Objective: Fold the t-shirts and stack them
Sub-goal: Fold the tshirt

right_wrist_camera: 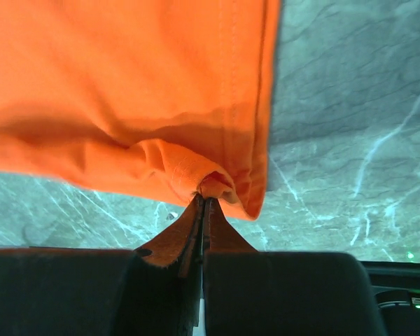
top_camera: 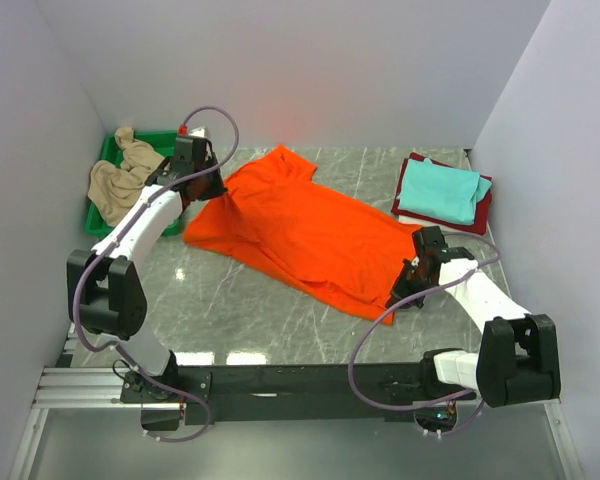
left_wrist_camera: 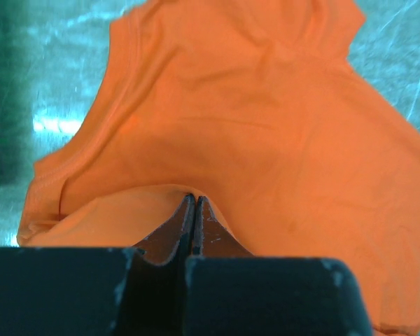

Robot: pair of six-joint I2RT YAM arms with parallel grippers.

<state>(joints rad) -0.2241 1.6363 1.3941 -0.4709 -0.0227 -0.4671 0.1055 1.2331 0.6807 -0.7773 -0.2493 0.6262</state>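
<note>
Top external: orange t-shirt [top_camera: 300,235] stretched between left gripper [top_camera: 205,188] and right gripper [top_camera: 410,278], probably tensioned for a fold — left wrist: jaws pressed together on a cloth ridge, shirt fanning out ahead — right wrist: jaws pinching the hem corner at their tips.

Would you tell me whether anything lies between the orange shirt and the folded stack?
Nothing visible does: only bare table separates the orange shirt from the stack. The left gripper and right gripper each pinch the shirt's edge.
</note>
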